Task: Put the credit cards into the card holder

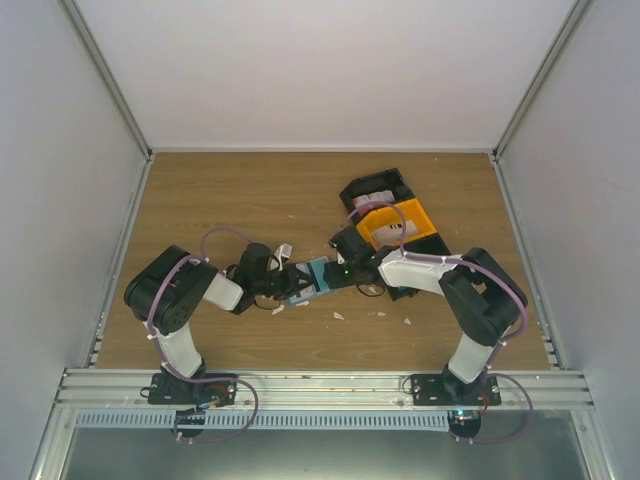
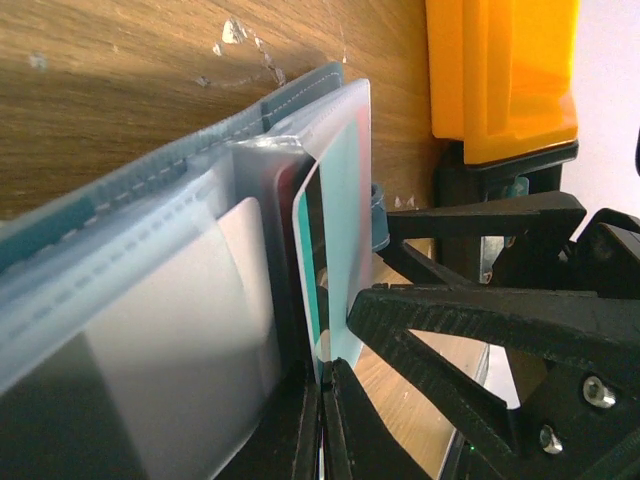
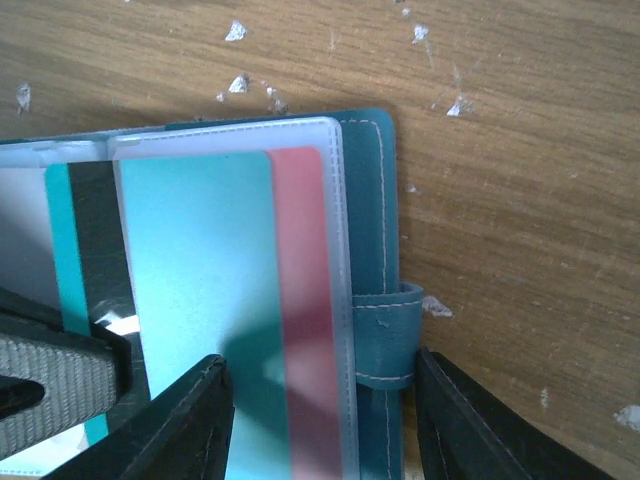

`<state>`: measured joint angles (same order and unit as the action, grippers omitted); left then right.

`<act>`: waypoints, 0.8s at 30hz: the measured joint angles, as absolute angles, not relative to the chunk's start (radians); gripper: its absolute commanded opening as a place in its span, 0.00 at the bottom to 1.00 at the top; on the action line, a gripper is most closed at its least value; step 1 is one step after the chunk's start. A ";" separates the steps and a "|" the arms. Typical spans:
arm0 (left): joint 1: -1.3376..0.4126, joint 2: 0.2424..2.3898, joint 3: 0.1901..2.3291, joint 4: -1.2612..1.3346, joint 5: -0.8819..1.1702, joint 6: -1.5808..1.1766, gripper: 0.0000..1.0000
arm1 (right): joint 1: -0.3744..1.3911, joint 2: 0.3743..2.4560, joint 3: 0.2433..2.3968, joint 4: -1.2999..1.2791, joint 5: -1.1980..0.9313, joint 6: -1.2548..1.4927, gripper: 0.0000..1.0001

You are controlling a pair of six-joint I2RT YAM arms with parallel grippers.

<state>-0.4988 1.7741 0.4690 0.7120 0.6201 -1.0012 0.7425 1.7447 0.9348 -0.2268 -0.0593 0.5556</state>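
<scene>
card holder (image 3: 375, 200) open over the surface (image 3: 520, 180), striped credit card (image 3: 85, 230) pinched among its sleeves (image 3: 337, 250) by closed left fingers (image 2: 305, 435), right fingers (image 3: 190, 425) parted astride its strap (image 3: 385, 335).

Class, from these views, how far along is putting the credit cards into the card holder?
Done: a teal-and-red card sits partway in a clear sleeve of the open card holder. In hand: left fingers pinch the card; right fingers straddle the holder's strap edge, open. Remaining: white-and-red pieces, possibly cards, lie in the black bin.
</scene>
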 measured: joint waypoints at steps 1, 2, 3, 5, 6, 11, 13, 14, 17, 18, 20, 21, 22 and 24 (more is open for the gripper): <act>-0.502 1.771 0.474 0.699 0.619 -0.995 0.04 | 0.742 1.741 0.929 -0.223 -0.067 0.555 0.50; -0.504 1.771 0.480 0.688 0.619 -0.991 0.04 | 0.741 1.739 0.927 -0.223 -0.073 0.555 0.50; -0.506 1.772 0.487 0.676 0.620 -0.986 0.04 | 0.741 1.739 0.925 -0.221 -0.078 0.555 0.50; -0.510 1.772 0.496 0.659 0.620 -0.979 0.05 | 0.739 1.739 0.923 -0.215 -0.085 0.555 0.50; -0.511 1.772 0.501 0.650 0.620 -0.976 0.05 | 0.739 1.739 0.921 -0.213 -0.088 0.554 0.50; -0.522 1.783 0.531 0.614 0.619 -0.960 0.06 | 0.738 1.739 0.917 -0.206 -0.093 0.555 0.49; -0.525 1.788 0.540 0.604 0.619 -0.957 0.06 | 0.738 1.737 0.914 -0.201 -0.094 0.555 0.49; -0.527 1.789 0.544 0.600 0.618 -0.953 0.07 | 0.737 1.736 0.912 -0.201 -0.094 0.555 0.49; -0.534 1.791 0.553 0.585 0.612 -0.950 0.13 | 0.735 1.729 0.905 -0.200 -0.093 0.556 0.49; -0.536 1.791 0.554 0.580 0.608 -0.949 0.16 | 0.735 1.727 0.902 -0.200 -0.092 0.556 0.49; -0.542 1.789 0.554 0.577 0.601 -0.946 0.20 | 0.735 1.721 0.897 -0.200 -0.091 0.558 0.50; -0.545 1.787 0.556 0.572 0.600 -0.942 0.23 | 0.735 1.719 0.895 -0.200 -0.091 0.558 0.50; -0.548 1.781 0.557 0.565 0.598 -0.938 0.25 | 0.736 1.716 0.893 -0.201 -0.091 0.558 0.50; -0.553 1.761 0.558 0.542 0.591 -0.928 0.31 | 0.736 1.710 0.889 -0.202 -0.091 0.558 0.51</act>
<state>-0.5533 1.7615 0.5575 0.5415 0.5915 -0.9283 0.7361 1.7103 0.8894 -0.2020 -0.0910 0.5583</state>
